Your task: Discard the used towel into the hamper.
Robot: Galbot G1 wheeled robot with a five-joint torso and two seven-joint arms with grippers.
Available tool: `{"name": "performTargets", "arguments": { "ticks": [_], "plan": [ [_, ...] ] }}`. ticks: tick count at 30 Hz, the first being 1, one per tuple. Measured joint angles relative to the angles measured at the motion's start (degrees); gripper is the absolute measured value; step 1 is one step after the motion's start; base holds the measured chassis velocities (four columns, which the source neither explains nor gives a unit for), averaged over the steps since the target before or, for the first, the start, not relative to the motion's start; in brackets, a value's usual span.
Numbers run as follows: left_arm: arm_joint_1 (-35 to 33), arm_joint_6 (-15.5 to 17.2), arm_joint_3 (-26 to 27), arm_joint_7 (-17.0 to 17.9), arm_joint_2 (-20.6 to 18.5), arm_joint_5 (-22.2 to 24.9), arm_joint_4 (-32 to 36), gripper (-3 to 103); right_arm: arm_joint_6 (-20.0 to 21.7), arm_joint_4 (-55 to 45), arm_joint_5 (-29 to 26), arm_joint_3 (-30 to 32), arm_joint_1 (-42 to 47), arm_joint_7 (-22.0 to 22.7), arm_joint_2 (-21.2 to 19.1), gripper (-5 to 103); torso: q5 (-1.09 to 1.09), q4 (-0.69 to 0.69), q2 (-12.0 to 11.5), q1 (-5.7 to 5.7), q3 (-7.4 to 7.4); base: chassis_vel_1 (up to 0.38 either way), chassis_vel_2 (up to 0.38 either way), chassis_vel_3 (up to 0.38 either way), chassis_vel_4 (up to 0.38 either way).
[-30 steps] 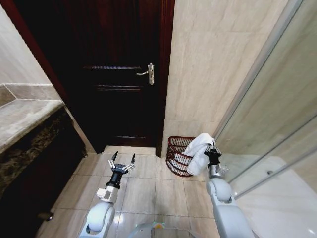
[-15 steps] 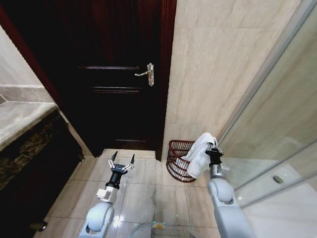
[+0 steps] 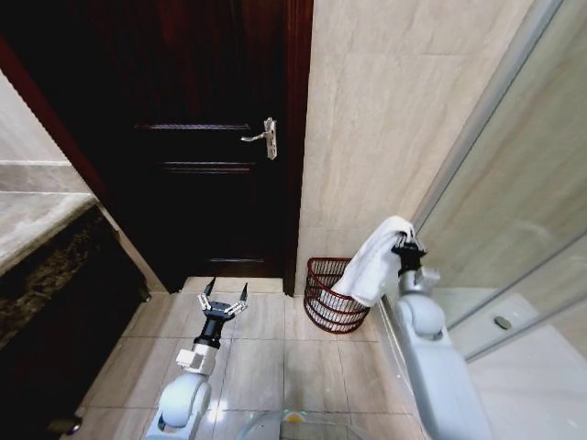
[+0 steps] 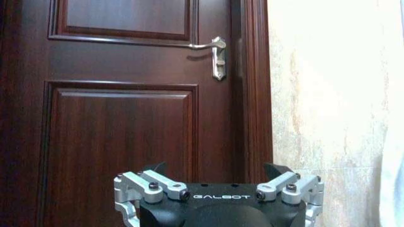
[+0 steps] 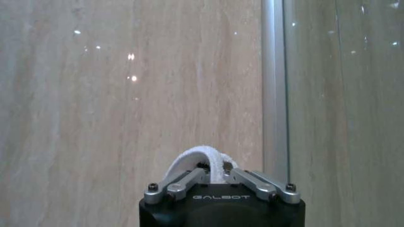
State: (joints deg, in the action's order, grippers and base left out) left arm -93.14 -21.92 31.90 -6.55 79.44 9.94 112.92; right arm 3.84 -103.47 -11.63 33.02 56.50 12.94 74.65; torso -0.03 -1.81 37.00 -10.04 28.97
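While the left gripper (image 3: 224,295) hangs idle low in the left-centre of the head view, its fingers spread wide over the floor tiles (image 3: 275,353), the right gripper (image 3: 406,246) sits higher in the frame than it did a second ago, now at mid-height right of centre. Its fingers are clamped on a fold of the white towel (image 3: 374,261), and the right wrist view confirms it: a loop of white cloth (image 5: 200,161) bulges out between the closed jaws, with the beige wall and the shower frame (image 5: 273,85) beyond. The towel's loose end drapes down and left from the grip, hanging over the right rim of the hamper (image 3: 329,298), which stands on the floor in the corner between the dark door (image 3: 183,137) and the tiled wall (image 3: 385,119), just below centre of the head view. Earlier the cloth sagged lower, against the basket's side; the lift has cleared more of it above the rim. The whole scene has also slid slightly left, so the camera has turned. Judging from this, the towel is raised but not yet centred over the opening; most of it hangs right of the basket's middle.
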Motion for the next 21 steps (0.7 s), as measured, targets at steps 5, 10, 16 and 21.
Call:
{"name": "performTargets", "arguments": {
  "ticks": [5,10,16,21],
  "plan": [
    [-0.5,0.0,0.4,0.0,0.1,-0.1,0.8,100,0.2,1.9,-0.6,-1.0,-0.5,-0.5,1.5,4,0.03,0.01,0.1,-0.01,0.03,0.000,0.000,0.000,0.000],
    [-0.5,0.0,0.4,0.0,0.3,-0.5,1.1,100,-2.3,9.0,-0.8,-1.7,-0.3,-4.0,4.5,4,0.03,0.01,0.1,-0.04,0.07,0.000,0.000,0.000,0.000],
    [0.2,0.1,-0.3,-0.1,0.6,-0.9,0.9,100,-5.9,18.4,-0.1,-1.6,-2.4,-6.3,5.3,4,0.03,0.00,0.2,-0.06,0.09,0.000,0.000,0.000,0.000],
    [0.6,0.3,-0.4,-0.1,0.4,-0.8,0.4,100,-4.5,21.6,0.1,-1.5,-1.8,-7.9,5.4,4,0.02,0.01,0.2,-0.07,0.10,0.000,0.000,0.000,0.000]
  ]
}}
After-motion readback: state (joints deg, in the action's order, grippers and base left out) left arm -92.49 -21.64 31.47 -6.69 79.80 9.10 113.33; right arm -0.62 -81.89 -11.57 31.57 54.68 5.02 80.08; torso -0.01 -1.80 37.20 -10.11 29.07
